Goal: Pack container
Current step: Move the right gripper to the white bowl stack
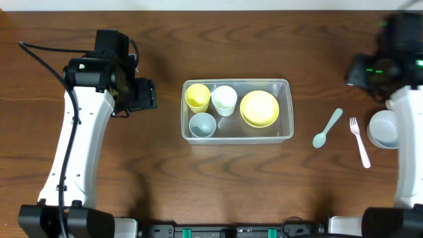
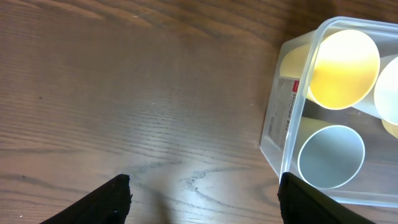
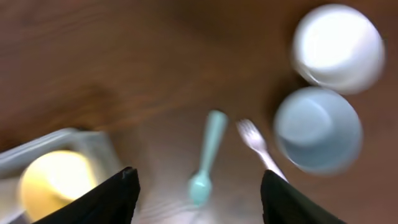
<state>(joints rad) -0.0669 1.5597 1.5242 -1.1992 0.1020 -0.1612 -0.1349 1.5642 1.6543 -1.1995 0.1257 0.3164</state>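
The clear container (image 1: pixel 234 82) stands mid-table and holds a yellow cup (image 1: pixel 197 96), a white cup (image 1: pixel 224 100), a grey-blue cup (image 1: pixel 202 124) and a yellow bowl (image 1: pixel 259 108). My left gripper (image 1: pixel 151 95) is open and empty just left of it. The left wrist view shows its jaws (image 2: pixel 204 186) over bare wood, with the container's corner (image 2: pixel 287 118) to the right. My right gripper (image 1: pixel 371 71) is blurred at the far right. Its jaws (image 3: pixel 196 180) are open and empty above a teal spoon (image 3: pixel 207 158).
The teal spoon (image 1: pixel 328 128) and a white fork (image 1: pixel 360 142) lie right of the container. A pale bowl (image 1: pixel 380 129) sits beside them, partly under the right arm. The right wrist view shows a white bowl (image 3: pixel 337 46) and a blue bowl (image 3: pixel 318 129).
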